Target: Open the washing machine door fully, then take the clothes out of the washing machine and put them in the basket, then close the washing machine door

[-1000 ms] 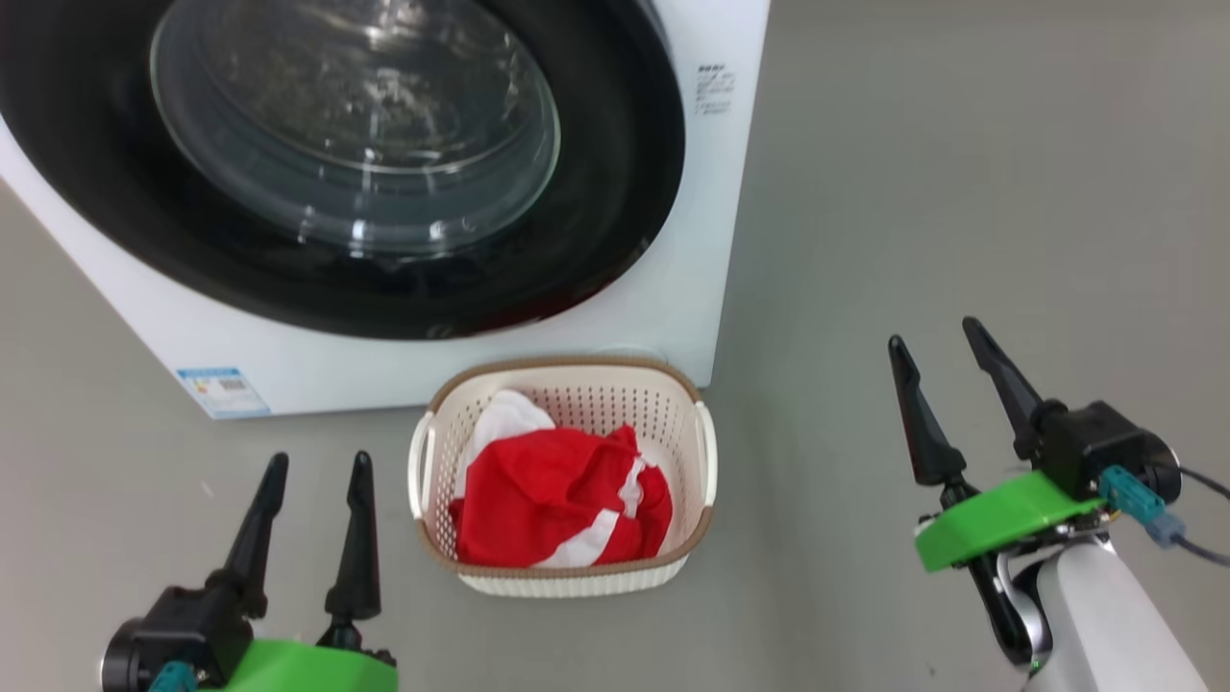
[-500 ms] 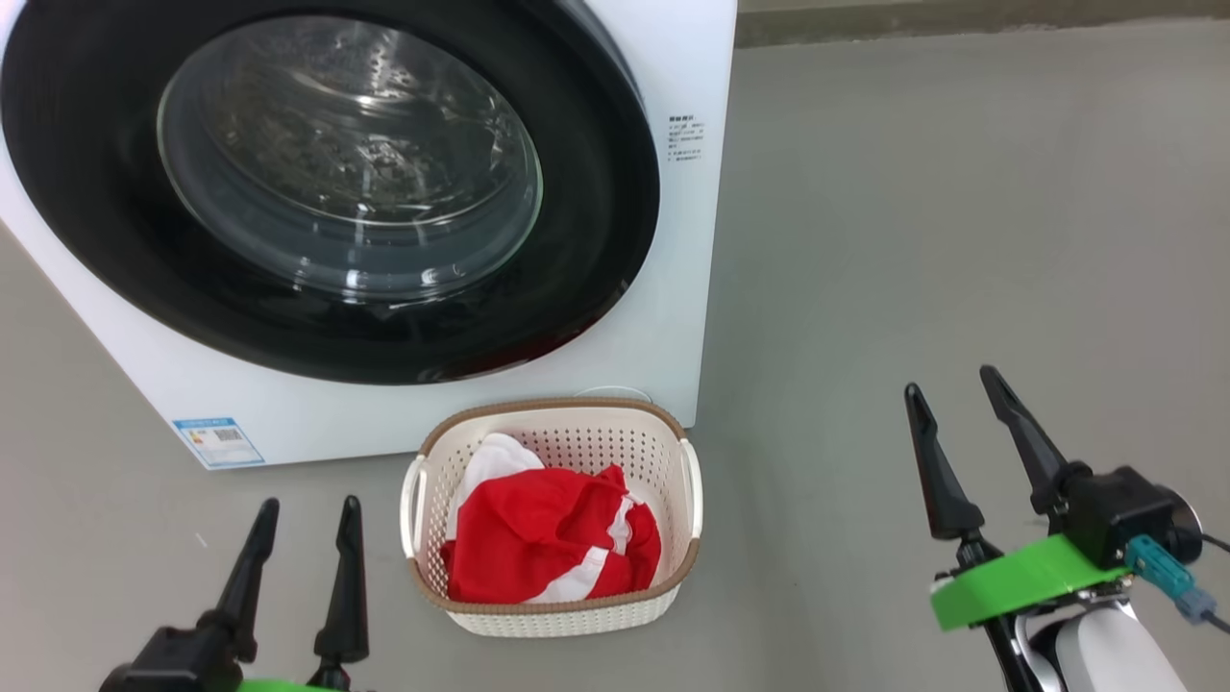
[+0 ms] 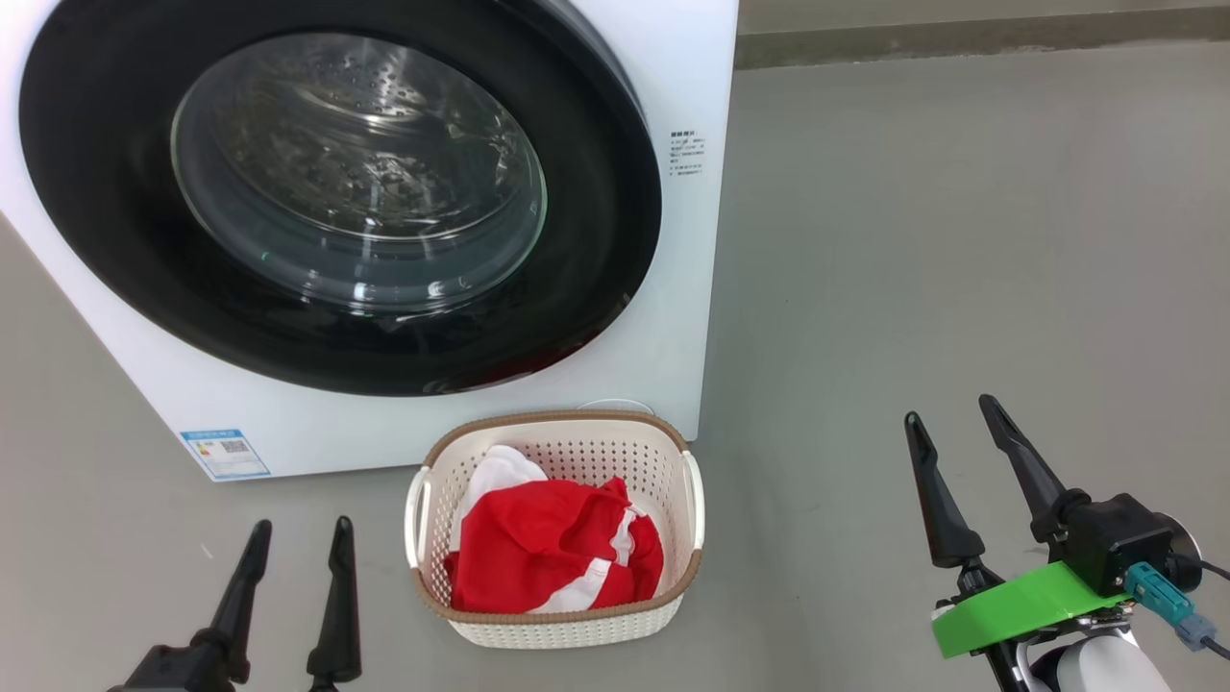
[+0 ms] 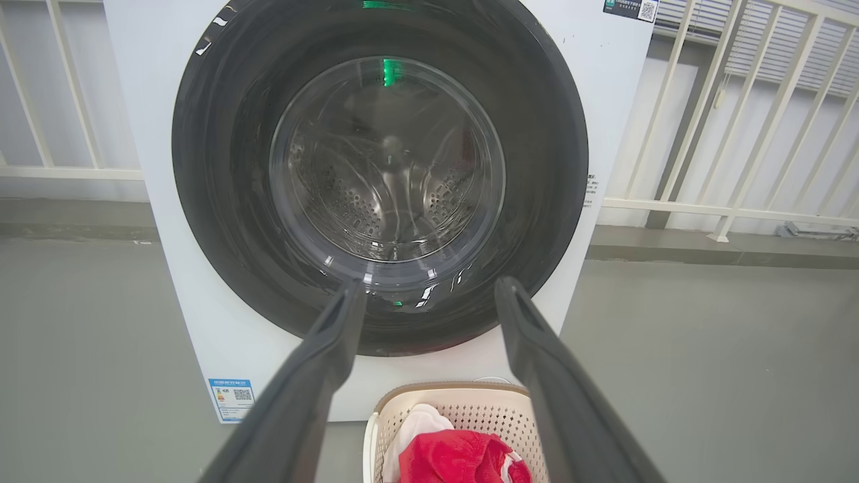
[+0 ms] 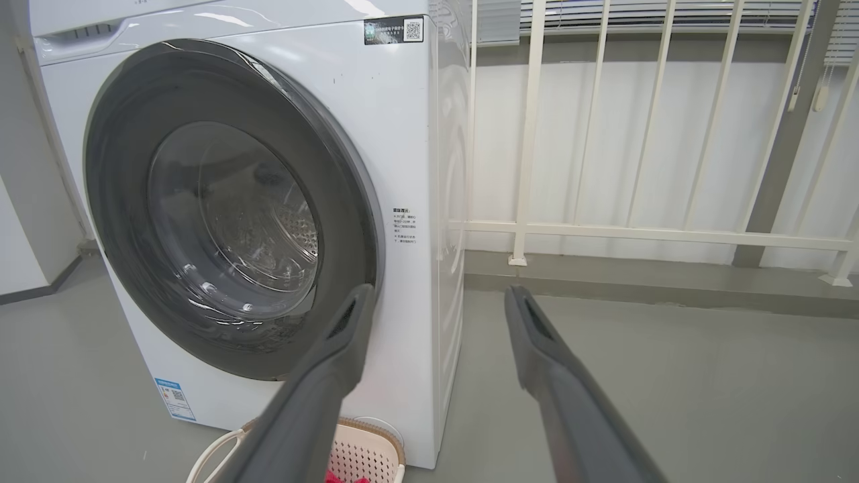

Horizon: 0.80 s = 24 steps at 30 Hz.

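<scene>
Door (image 3: 356, 183) sits flush on the washer (image 3: 687, 288) front and looks shut in both wrist views; can't tell from here whether the latch caught. Drum through the glass looks empty, no red in there. Clothes (image 3: 553, 548) are piled in the basket (image 3: 557, 420), which stands on the floor (image 3: 961, 240) just beside the washer's bottom front edge, toward its right corner. Left gripper (image 3: 301, 526) hangs over the floor left of the basket, jaws spread, nothing in them. Right gripper (image 3: 949, 410) is well off to the basket's right, also spread and empty. Neither touches anything. My read: we're at the tail of the close-door step, and the task looks done. Next move, if any: check the door is seated all round. If it isn't, press the black rim, not the glass. Otherwise park the arms clear of the basket.
</scene>
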Available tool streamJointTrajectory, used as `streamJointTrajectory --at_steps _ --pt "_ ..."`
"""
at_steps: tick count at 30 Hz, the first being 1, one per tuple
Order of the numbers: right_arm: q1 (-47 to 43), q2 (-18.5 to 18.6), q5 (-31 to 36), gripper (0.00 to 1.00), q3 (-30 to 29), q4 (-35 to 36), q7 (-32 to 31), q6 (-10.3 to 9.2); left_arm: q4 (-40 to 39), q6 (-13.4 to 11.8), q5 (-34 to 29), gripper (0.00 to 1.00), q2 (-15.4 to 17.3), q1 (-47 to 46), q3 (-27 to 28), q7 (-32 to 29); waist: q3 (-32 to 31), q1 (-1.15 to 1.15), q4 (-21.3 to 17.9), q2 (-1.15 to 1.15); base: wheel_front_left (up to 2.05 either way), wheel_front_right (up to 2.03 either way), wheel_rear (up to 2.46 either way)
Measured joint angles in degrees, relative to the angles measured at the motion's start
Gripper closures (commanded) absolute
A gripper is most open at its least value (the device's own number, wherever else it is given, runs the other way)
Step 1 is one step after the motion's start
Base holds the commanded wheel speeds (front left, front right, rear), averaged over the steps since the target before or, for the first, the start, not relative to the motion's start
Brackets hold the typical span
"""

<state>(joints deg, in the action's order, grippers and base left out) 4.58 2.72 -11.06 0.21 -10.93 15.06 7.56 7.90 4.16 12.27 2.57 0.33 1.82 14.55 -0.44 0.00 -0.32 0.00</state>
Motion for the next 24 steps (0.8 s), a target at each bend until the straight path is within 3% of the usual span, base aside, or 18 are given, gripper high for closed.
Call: streamJointTrajectory --at_steps 5,6,11,24 --pt "-0.22 -0.04 0.0 0.0 0.14 -0.26 0.02 0.0 0.15 0.49 0.38 0.0 -0.1 0.01 -0.44 -0.01 -0.54 0.0 0.21 0.0 0.0 0.0 0.0" --pt "-0.47 -0.13 0.0 1.0 0.22 -0.96 0.0 0.0 0.83 0.48 0.38 1.0 -0.31 0.12 -0.47 -0.1 -0.55 0.0 0.21 0.0 0.0 0.0 0.0" --pt "-3.44 -0.89 -0.71 1.0 0.44 -4.3 -0.47 0.0 4.09 0.48 1.31 1.0 -1.05 1.92 -0.7 -0.94 -0.54 0.0 0.21 0.0 0.0 0.0 0.0" --pt "-3.41 -0.87 -9.51 1.0 -0.12 -4.24 -2.63 0.0 4.26 0.48 9.75 1.0 -1.09 1.88 -0.54 -2.97 -0.41 0.01 0.22 0.0 0.0 0.0 0.0"
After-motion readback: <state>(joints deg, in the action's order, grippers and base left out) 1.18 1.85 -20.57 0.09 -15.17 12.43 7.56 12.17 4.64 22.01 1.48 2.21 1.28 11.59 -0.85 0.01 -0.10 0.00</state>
